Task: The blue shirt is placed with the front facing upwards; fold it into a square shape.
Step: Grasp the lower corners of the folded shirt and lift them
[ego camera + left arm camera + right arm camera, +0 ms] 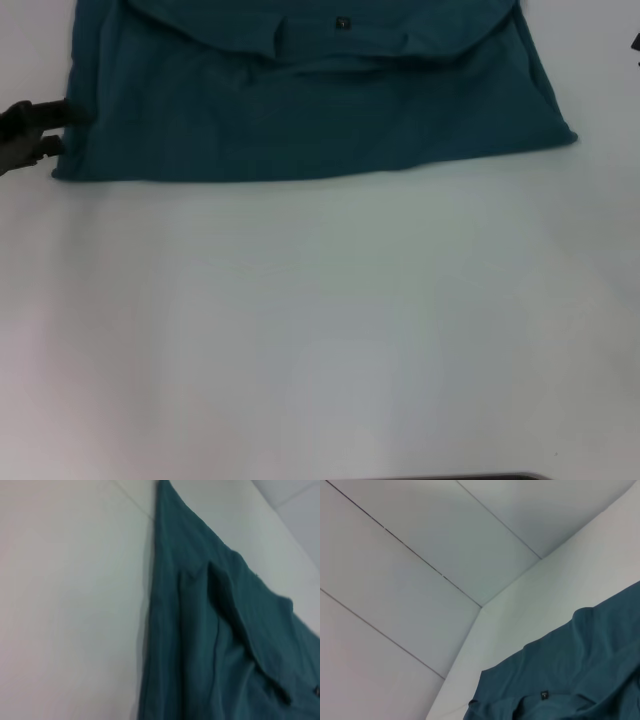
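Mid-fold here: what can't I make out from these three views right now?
- Blue shirt: far part cut off by the head view's top edge; chest letters not visible.
- Left pincer: partly cut by the frame edge; grip unclear.
- Right pincer: only a dark sliver at the head view's right edge.
- Neck label: too small to read.

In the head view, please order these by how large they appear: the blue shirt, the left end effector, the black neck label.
1. blue shirt, largest by far, though partly cropped.
2. left end effector, at the shirt's left edge, only partly in view.
3. black neck label, smallest.

Blue shirt (300, 110): plain dark teal; small black neck label (343, 22). Table (320, 330): white. Left pincer (55, 130): black.
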Controlling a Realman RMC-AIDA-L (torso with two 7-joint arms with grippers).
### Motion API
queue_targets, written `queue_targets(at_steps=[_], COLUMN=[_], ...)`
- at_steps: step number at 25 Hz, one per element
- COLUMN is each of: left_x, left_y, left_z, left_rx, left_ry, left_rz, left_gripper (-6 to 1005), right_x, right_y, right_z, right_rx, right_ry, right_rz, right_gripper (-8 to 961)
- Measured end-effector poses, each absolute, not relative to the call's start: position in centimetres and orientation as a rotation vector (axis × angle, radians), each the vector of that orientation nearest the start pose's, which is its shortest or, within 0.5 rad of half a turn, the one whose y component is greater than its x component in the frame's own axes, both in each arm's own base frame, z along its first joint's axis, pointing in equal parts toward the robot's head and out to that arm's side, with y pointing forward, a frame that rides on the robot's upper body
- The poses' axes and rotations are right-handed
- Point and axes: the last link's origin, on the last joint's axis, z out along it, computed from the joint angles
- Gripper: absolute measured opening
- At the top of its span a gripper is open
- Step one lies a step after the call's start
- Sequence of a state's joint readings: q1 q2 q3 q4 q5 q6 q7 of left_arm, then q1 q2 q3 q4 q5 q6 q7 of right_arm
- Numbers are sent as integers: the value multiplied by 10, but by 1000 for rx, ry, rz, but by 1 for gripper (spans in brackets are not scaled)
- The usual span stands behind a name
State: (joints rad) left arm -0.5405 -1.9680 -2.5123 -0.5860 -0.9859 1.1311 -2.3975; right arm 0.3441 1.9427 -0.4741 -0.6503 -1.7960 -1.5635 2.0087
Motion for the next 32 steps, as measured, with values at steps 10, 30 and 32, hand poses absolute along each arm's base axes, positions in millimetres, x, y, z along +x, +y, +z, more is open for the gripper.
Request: queue_targets(at_steps=[10,30,32], left_x=[-332,-325,-322], left_y=[379,382,383], left_z=[49,34,32], left_rx=[2665,2758,2760], left_ry=[2387,2311,2299], left_rz=[542,378,381], left_gripper=[673,672,672], right_x=[343,344,344], right_y=[303,302,301], right_z=[105,105,105], right_rx=[-2021,-2012,-2011], right_ry=[1495,1499,1499], right_rz=[1063,1070,1070], right_gripper=[687,687,687])
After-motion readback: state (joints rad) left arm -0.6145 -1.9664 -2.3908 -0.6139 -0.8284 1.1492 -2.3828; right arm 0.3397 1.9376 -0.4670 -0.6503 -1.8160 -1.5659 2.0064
